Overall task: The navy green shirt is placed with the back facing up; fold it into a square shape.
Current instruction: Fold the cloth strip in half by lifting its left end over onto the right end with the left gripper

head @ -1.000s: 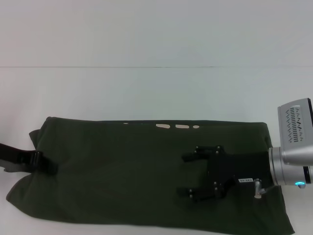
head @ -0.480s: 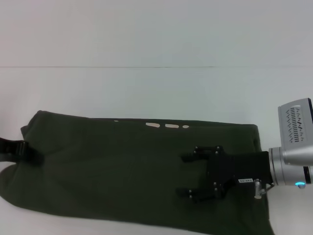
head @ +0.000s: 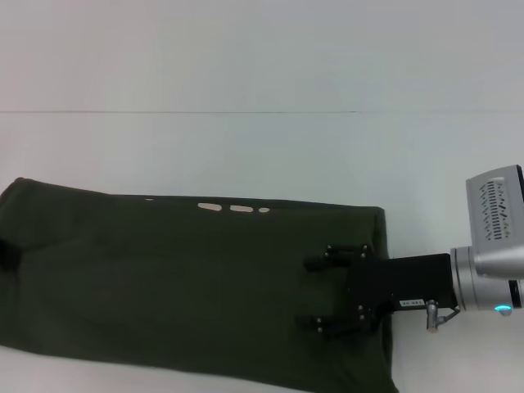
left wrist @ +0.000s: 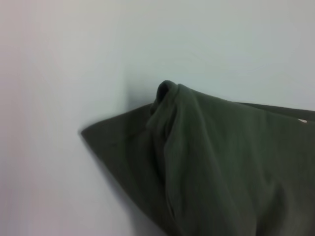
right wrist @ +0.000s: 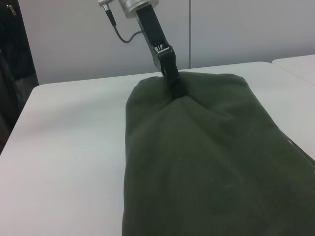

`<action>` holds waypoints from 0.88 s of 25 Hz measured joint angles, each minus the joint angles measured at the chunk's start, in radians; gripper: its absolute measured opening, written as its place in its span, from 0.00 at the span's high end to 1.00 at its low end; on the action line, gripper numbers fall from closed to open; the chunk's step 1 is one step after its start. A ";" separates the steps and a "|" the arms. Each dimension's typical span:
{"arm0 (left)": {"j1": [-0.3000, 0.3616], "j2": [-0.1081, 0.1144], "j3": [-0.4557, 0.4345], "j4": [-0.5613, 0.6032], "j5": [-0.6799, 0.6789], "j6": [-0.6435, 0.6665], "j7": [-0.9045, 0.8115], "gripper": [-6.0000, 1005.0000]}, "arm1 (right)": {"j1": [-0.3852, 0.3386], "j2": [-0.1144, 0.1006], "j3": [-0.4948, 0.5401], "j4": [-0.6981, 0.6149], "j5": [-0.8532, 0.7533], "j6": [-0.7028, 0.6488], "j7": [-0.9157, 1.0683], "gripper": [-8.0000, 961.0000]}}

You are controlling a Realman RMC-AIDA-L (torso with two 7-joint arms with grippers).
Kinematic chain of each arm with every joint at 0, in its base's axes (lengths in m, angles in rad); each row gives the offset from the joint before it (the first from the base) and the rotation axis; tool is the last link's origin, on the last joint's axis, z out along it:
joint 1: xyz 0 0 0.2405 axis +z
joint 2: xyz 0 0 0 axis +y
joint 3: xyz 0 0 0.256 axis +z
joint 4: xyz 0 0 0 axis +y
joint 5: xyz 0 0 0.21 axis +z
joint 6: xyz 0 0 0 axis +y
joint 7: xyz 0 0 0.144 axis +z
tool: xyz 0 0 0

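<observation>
Head view first: the right pincer (head: 315, 295) sits over the right part of the navy green shirt (head: 188, 286), its two black fingers spread wide with nothing between them but the cloth underneath; can't tell if they actually touch it. The shirt lies long across the near half of the white desk (head: 262, 147), running off the left edge, with a few cream marks along its far edge. Lots of bare desk behind it and a strip to the right. Left wrist view just shows a bunched fold of the shirt (left wrist: 221, 172) on the desk. Right wrist view: the left pincer (right wrist: 173, 78) is pinched down on the far end of the shirt (right wrist: 206, 162), cloth puckered around it.
</observation>
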 joint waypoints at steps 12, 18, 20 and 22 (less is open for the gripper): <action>0.011 0.006 -0.042 0.016 0.005 0.030 -0.006 0.87 | -0.006 0.000 0.000 0.001 0.000 -0.001 -0.001 0.05; -0.012 0.006 -0.125 0.036 -0.002 0.136 -0.013 0.87 | -0.007 0.000 0.000 0.001 0.000 -0.001 -0.003 0.05; -0.020 0.006 -0.140 0.047 -0.004 0.176 -0.025 0.87 | -0.007 0.000 0.000 0.001 0.000 -0.001 -0.006 0.05; -0.028 0.006 -0.152 0.052 -0.008 0.211 -0.038 0.87 | -0.008 0.000 0.000 0.001 0.000 -0.001 -0.013 0.05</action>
